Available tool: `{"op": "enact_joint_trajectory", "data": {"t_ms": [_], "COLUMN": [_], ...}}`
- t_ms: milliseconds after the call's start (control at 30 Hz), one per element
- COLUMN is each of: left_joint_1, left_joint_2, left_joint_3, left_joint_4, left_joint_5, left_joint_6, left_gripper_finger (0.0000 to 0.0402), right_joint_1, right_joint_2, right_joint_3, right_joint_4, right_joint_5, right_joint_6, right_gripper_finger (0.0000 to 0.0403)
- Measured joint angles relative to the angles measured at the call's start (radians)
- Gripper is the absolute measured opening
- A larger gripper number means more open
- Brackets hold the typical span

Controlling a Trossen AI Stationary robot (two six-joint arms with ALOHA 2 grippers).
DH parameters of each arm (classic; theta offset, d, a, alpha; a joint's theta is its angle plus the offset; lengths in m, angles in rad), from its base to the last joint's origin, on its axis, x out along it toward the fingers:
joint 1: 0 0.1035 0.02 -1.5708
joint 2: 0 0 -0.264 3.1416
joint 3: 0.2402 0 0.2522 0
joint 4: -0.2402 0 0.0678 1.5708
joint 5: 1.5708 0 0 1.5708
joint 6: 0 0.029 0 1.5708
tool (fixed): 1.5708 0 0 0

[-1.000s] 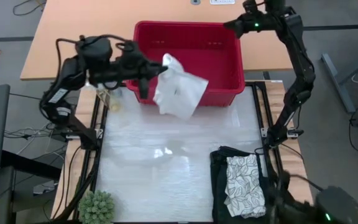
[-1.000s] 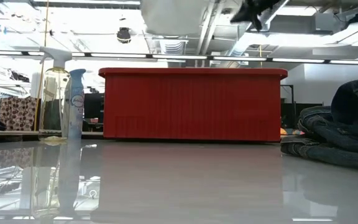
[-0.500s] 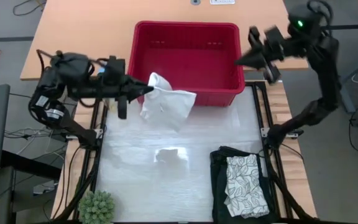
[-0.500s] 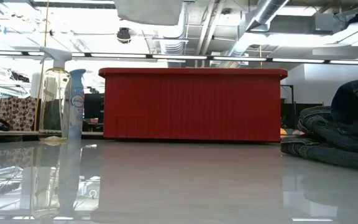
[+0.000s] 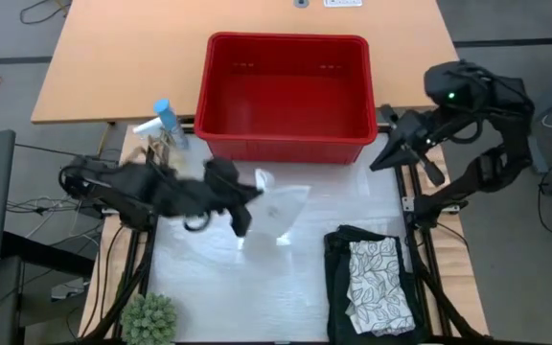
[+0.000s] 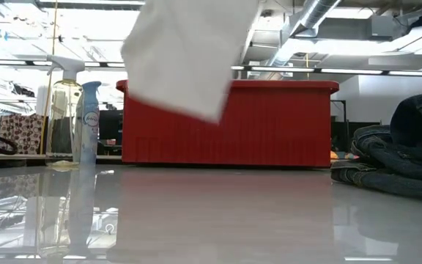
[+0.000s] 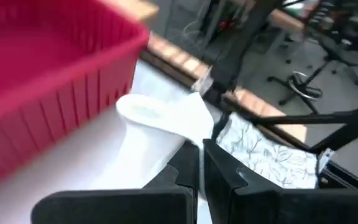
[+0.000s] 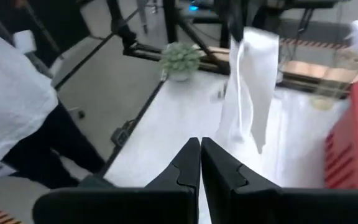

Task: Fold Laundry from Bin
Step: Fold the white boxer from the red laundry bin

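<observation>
The white table (image 5: 199, 278) carries everything, and the biggest thing on it is the red bin (image 5: 287, 144), set at the far edge with its inside showing only bare red floor from above. Next in size is the dark garment (image 5: 338, 287), lying folded at the near right corner with the leaf-patterned cloth (image 5: 379, 285) on top of it (in the low view the dark pile shows at the right edge).

The left gripper (image 5: 247, 196) reaches over the table just in front of the bin, its fingers pinched together on the small whitish cloth (image 5: 278, 203) — the cloth hangs from them above the table top, in front of the bin's near wall as the low view shows it.

The right gripper (image 5: 383, 161) hangs beside the bin's right near corner, fingers closed with nothing between them.

A spray bottle (image 5: 166, 123) stands left of the bin, and a small green plant (image 5: 149, 318) sits at the near left corner.
</observation>
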Motion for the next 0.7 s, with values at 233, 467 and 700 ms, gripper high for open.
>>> {"op": "enact_joint_trajectory", "data": {"t_ms": [233, 467, 700], "left_joint_1": [-0.051, 0.065, 0.033], "left_joint_2": [-0.009, -0.135, -0.210], "left_joint_3": [-0.346, -0.559, -0.561], "left_joint_4": [0.099, 0.463, 0.641], "left_joint_5": [-0.207, -0.235, -0.098], "left_joint_6": [-0.272, -0.012, 0.091], "left_gripper_finger": [0.0000, 0.0000, 0.0000], "right_joint_1": [0.054, 0.057, 0.155], "right_joint_2": [0.006, -0.011, 0.000], "right_joint_3": [-0.001, -0.001, 0.000], "right_joint_4": [-0.053, -0.028, -0.022], "right_joint_5": [0.293, 0.360, 0.366], "right_joint_6": [-0.046, 0.041, 0.237], "right_gripper_finger": [0.0042, 0.0042, 0.0042]}}
